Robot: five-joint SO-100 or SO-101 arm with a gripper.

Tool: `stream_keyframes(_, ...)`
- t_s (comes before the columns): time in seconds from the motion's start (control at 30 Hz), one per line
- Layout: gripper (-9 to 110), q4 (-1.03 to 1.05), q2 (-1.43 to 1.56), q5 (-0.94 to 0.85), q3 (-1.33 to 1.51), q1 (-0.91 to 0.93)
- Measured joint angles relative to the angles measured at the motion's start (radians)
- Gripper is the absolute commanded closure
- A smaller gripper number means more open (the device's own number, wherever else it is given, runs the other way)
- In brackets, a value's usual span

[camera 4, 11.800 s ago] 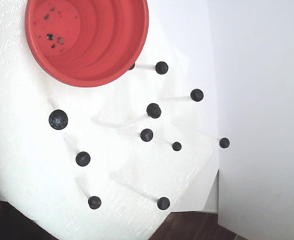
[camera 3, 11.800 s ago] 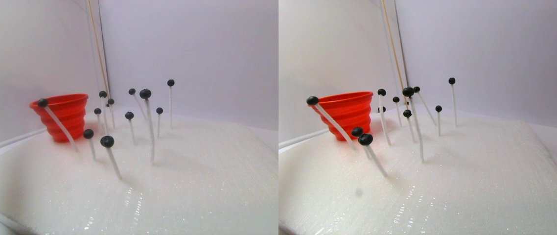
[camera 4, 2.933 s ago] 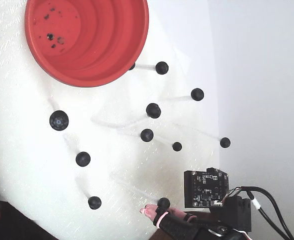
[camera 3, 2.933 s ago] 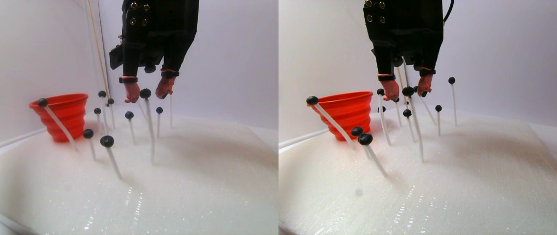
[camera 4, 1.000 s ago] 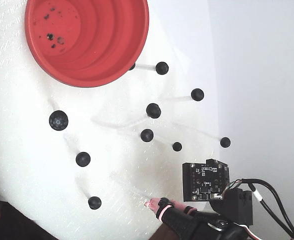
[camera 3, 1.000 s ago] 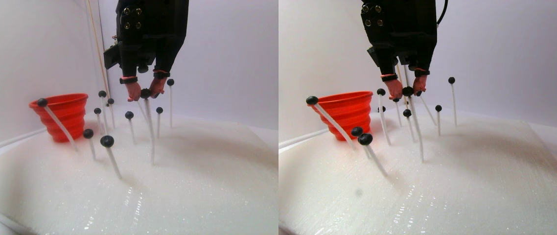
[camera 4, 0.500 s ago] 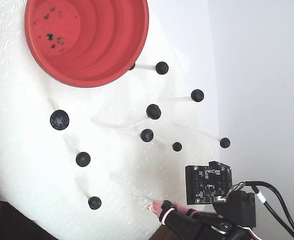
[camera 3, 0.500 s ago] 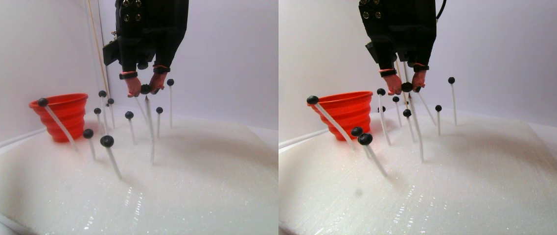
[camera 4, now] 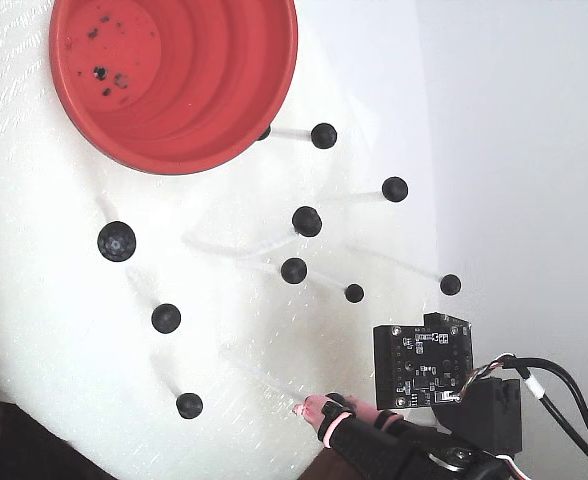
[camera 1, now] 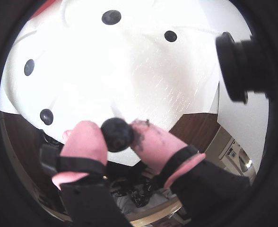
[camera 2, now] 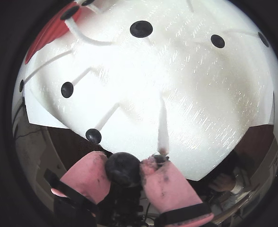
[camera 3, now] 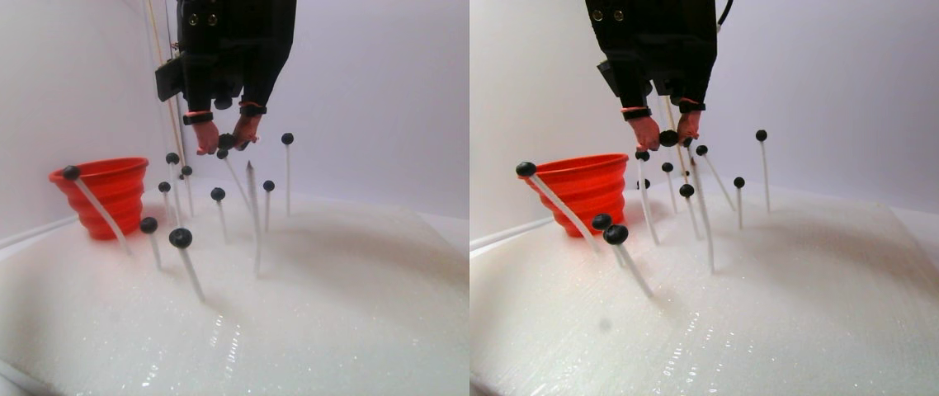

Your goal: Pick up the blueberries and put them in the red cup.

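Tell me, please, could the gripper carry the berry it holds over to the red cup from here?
Probably yes. The gripper holds the berry above most of the other berries on their sticks, and the cup stands open, nothing covering it.

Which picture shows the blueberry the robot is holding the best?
A wrist view shows it best: the held blueberry sits big and sharp, pinched between the pink fingers. The other wrist view shows it too, darker and lower. The stereo pair view shows it tiny, lifted off its stick. The fixed view hides it.
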Motion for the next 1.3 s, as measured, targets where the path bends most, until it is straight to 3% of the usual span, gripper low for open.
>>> stream_keyframes(1.3,91,-0.018,0.031,0.072,-0.095,-0.227)
